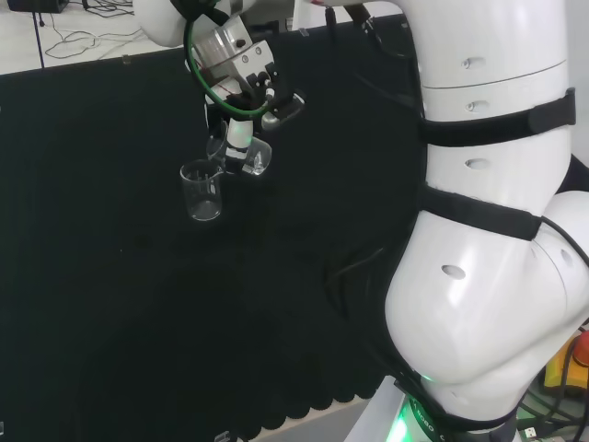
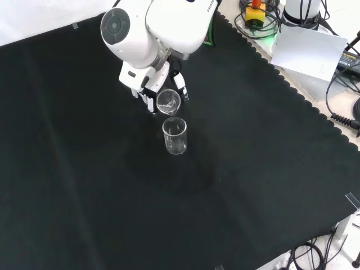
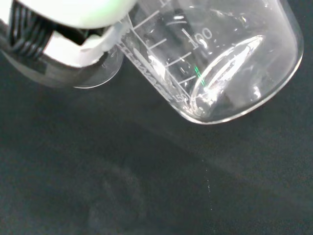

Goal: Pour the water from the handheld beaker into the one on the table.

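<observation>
From my remote station I see the black cloth (image 2: pixel 253 169) bare around the work, with cables and a white sheet (image 2: pixel 309 50) off its far right edge in the front view. In that view the arm's big white link (image 2: pixel 152 28) stands over the hand (image 2: pixel 147 84) and hides most of it; in the head view the arm's links (image 1: pixel 497 230) crowd the right side. The hand's fingers (image 1: pixel 241 133) are curled round a clear beaker (image 2: pixel 168 102), held tilted well above the cloth. In the wrist view its graduated glass wall lies on a slant, and I cannot tell how much water is inside. The second beaker (image 2: pixel 175 135) stands upright on the cloth just beside the held one, nearer the camera in the front view and to its left in the head view.
</observation>
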Motion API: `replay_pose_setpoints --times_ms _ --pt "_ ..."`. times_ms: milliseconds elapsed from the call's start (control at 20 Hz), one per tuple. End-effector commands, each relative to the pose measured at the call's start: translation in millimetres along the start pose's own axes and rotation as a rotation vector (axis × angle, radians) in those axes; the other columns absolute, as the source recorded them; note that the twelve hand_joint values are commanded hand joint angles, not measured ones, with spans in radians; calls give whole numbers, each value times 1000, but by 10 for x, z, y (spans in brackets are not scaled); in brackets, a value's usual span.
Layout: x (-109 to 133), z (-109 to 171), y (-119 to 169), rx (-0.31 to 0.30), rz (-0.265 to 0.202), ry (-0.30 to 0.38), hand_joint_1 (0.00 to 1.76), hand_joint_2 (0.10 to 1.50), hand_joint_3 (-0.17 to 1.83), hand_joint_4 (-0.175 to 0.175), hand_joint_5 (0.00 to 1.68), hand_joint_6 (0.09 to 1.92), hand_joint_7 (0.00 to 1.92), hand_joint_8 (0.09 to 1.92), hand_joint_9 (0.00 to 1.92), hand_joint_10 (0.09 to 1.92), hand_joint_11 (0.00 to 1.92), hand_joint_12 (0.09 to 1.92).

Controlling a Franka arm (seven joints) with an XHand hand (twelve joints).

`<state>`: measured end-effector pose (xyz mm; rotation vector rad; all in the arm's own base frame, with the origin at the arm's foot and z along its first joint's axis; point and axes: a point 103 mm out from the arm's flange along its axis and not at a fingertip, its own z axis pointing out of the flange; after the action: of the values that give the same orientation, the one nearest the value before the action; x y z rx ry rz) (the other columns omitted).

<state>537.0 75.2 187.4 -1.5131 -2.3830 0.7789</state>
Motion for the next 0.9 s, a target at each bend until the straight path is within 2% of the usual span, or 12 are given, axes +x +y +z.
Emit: replay_pose_setpoints --times_ms 50,450,900 --pt "30 -61 -9 35 13 -41 1118 762 449 175 1290 565 1700 87 1563 87 1108 912" --pt "58 -134 -14 98 35 -100 1118 758 456 175 1289 569 1701 87 1563 87 1109 910" --pt "68 -150 -26 140 51 -129 1118 755 464 175 1288 574 1702 87 1564 87 1110 907"
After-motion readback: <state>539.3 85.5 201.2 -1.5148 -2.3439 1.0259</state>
